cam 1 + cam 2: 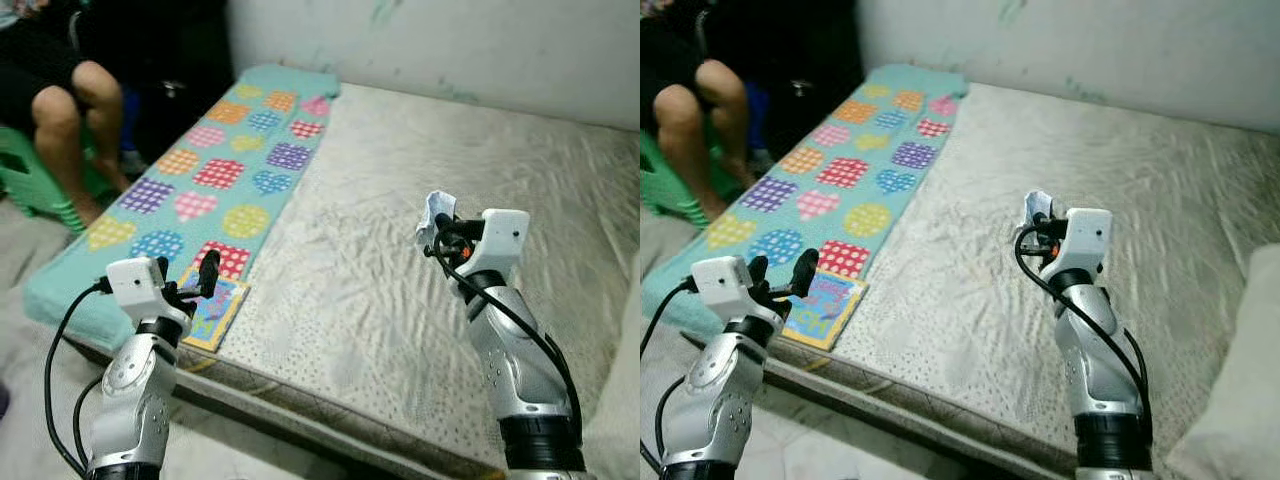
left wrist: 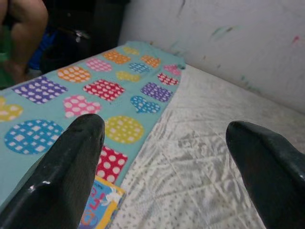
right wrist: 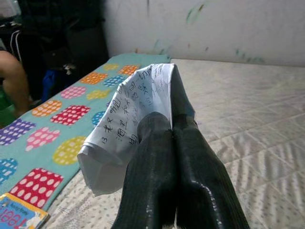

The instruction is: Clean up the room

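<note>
Setting: bare quilted mattress (image 1: 420, 230), patterned teal blanket (image 1: 215, 175) along its left side.
Right gripper (image 3: 171, 131): fingers pressed together on a handwritten paper (image 3: 128, 121), held above the mattress.
Left gripper (image 2: 167, 157): fingers spread wide, holding nothing, over a colourful book (image 1: 212, 312) at the blanket's near end.
Person: bare legs (image 1: 75, 120) beside the bed.

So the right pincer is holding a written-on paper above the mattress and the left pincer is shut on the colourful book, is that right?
Not quite. The left pincer is open and empty, as the left wrist view shows; the book lies on the blanket below it. The right pincer does hold the written-on paper above the mattress.
</note>
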`<state>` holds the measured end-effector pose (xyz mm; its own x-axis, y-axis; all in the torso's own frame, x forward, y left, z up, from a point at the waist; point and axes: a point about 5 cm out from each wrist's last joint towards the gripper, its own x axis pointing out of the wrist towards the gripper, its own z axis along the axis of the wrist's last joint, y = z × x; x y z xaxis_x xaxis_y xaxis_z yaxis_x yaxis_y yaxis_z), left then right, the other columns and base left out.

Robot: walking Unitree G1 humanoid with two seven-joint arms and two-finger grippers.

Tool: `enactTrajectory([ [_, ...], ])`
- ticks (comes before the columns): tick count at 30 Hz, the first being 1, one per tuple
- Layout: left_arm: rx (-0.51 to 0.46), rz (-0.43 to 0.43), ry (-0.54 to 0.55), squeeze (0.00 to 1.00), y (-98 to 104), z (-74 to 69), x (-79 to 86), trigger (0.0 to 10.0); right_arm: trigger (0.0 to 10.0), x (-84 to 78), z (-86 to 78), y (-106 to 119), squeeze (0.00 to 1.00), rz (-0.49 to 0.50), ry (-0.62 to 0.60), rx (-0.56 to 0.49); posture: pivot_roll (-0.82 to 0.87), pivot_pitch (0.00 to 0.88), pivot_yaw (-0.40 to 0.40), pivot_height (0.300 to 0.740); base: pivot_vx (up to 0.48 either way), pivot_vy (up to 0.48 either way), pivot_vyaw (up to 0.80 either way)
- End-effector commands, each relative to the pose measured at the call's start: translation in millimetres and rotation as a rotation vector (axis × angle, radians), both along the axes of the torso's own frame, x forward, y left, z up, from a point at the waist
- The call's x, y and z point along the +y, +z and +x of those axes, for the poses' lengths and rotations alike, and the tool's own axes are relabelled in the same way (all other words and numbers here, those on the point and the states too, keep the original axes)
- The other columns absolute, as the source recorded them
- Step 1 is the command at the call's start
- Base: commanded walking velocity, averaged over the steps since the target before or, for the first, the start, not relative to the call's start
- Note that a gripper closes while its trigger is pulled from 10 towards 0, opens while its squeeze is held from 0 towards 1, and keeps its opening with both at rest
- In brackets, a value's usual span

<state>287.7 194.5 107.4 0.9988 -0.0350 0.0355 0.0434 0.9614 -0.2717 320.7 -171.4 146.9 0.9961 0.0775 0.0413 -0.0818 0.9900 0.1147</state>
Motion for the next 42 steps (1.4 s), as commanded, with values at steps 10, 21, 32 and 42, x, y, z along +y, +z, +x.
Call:
enactTrajectory([
  [10,-0.002,0.004,-0.041,0.0,3,7.1,-1.1,10.0,10.0,-2.5,-5.9,-4,0.0,-0.002,-0.043,0.0,-0.07,0.0,0.031,0.74,0.0,0.0,0.0],
  [21,0.012,-0.024,-0.028,0.0,0,-9.9,7.5,10.0,10.0,-2.5,-23.6,-19,0.0,-0.01,-0.051,0.053,-0.06,0.0,0.01,0.74,0.0,0.0,0.0],
  [32,0.031,0.0,-0.051,0.0,1,-18.7,7.3,10.0,10.0,-4.2,-27.5,-22,0.0,-0.01,-0.045,0.097,-0.06,0.0,0.017,0.74,0.0,0.0,-0.58],
  [42,0.051,-0.027,-0.073,0.0,0,-22.3,-0.1,10.0,10.0,-3.3,-32.3,-22,0.0,-0.015,-0.033,0.108,-0.07,0.0,0.016,0.74,0.0,0.0,-0.7],
])
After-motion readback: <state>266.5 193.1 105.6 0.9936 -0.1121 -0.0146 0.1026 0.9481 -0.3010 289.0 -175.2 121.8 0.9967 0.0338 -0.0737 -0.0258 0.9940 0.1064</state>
